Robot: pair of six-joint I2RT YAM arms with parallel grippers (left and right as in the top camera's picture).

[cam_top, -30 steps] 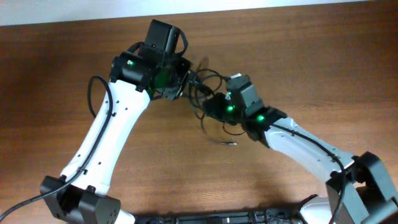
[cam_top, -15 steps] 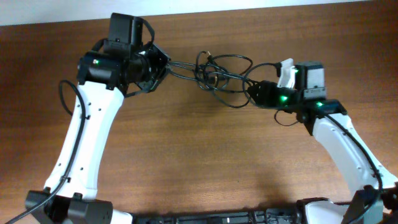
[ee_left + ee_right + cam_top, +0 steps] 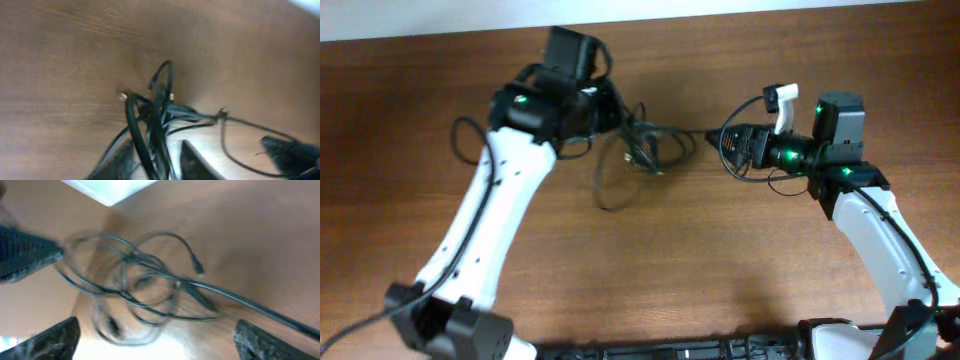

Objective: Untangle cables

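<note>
Toward the far side of the wooden desk (image 3: 720, 260), the black cables (image 3: 642, 148) hang in one knot between the two arms, closer to the left one. The left end effector (image 3: 610, 108) sits just beside the knot. In its wrist view its fingers (image 3: 197, 161) are parting on either side of several strands that run up between them, so it is loosening its hold on the bundle. One slack loop (image 3: 605, 185) hangs off the knot toward the near side in the air above the wood, and a small plug (image 3: 199, 271) sticks out free at the knot's edge. A single strand (image 3: 695, 132) stretches from the knot across to the right end effector (image 3: 732, 145). In the right wrist view its fingers (image 3: 52, 340) stand wide apart at the bottom corners, with nothing pinched between them. The strand passes above the right-hand finger and leaves the frame; whether it touches that finger cannot be told.
</note>
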